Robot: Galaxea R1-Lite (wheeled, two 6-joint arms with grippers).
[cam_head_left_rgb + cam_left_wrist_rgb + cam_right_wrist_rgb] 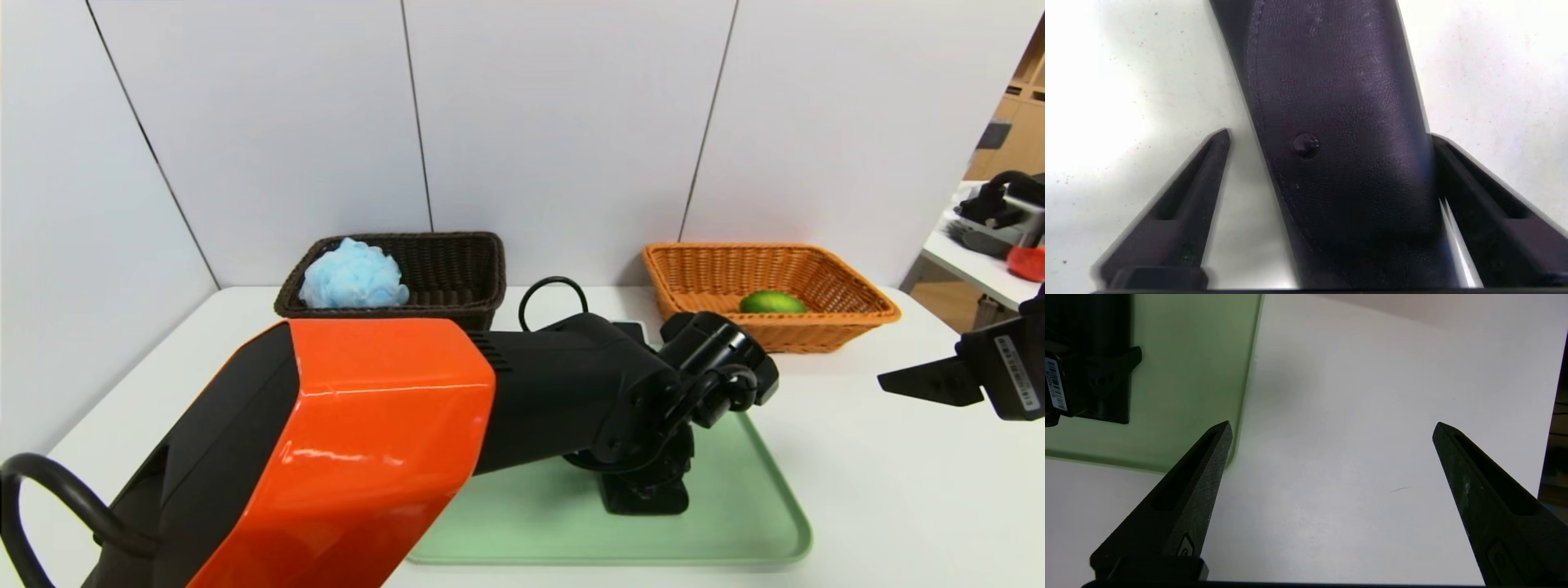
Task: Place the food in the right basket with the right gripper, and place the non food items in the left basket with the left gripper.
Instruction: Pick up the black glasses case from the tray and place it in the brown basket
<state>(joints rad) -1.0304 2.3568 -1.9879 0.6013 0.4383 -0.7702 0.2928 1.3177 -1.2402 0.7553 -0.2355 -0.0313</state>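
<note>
left gripper open astride glasses case; right gripper open

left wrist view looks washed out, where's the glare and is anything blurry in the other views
Left wrist view: the tray blows out to white on one side, and a bright streak runs by the glasses case. Head view: a soft highlight on the orange arm shell. Right wrist view: even light, a faint shadow on the table.
</note>
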